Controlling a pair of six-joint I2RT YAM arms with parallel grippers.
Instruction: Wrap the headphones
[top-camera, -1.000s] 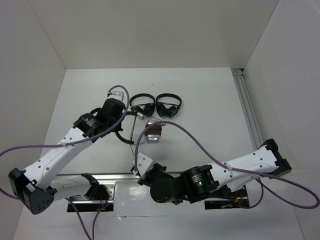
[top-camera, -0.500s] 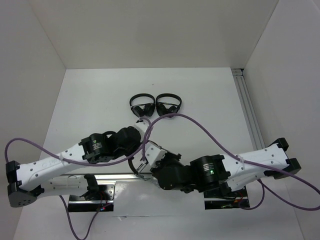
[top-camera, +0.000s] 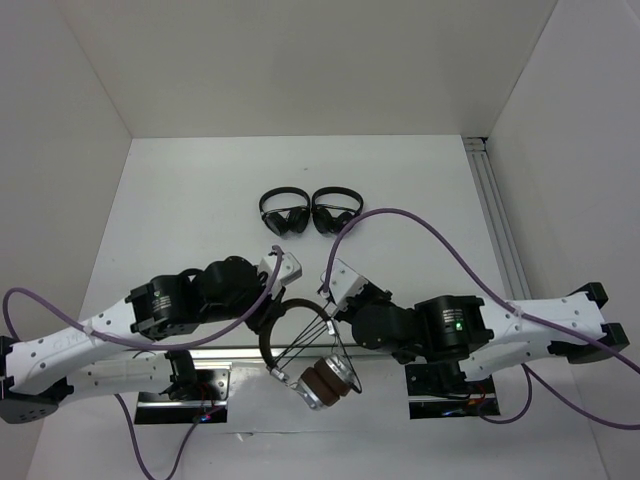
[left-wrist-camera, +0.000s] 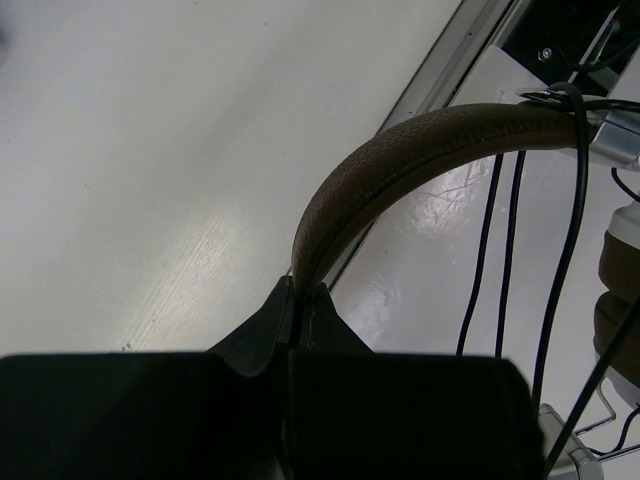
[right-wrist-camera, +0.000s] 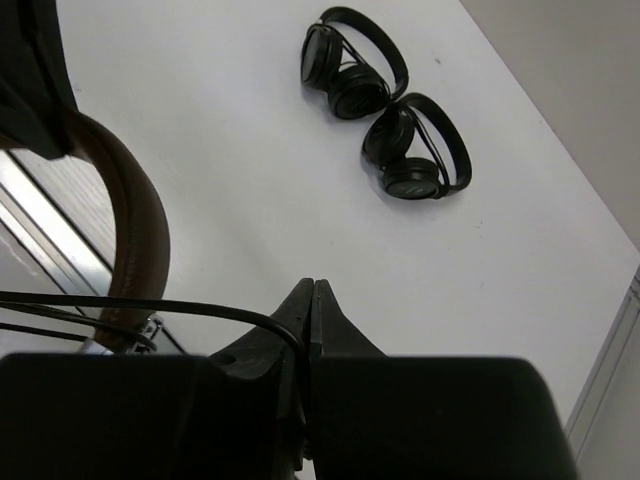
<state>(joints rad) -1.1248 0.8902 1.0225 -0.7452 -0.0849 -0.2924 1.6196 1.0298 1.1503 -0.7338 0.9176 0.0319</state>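
Now, the over-ear headphones with the brown padded headband and silver-and-brown cups (top-camera: 272, 318) sit between the two arms. They are well apart from the pair of small all-black headphones (top-camera: 290, 215), on the near side of that pair.

The left gripper (left-wrist-camera: 300, 290) has its jaws clamped together on the brown headband (left-wrist-camera: 400, 150), right at the edge of the arc. The right gripper (right-wrist-camera: 310, 300) is pinched shut on the thin black cable (right-wrist-camera: 200, 305), closer to the black pair than the cups are. Several strands of that cable run taut across the gap under the band. The round earcups (top-camera: 325, 383) look to be hanging free at the end farthest from the black pair.

On handling, I'd call the headband the stiff, grippy part. It is padded and shaped, so it is a sound place to carry the load, much as the left jaws have it. The cups look like the heavy end, so expect them to swing and twist the band in a narrow pinch. The cable is the opposite: limp, light and probably slick enough to slide through closed jaws. Its joint at the cup is likely the fragile spot. I'd grip the cord well along its length, keep the tension gentle, and lay the turns around the band or sliders, not the soft cushions.
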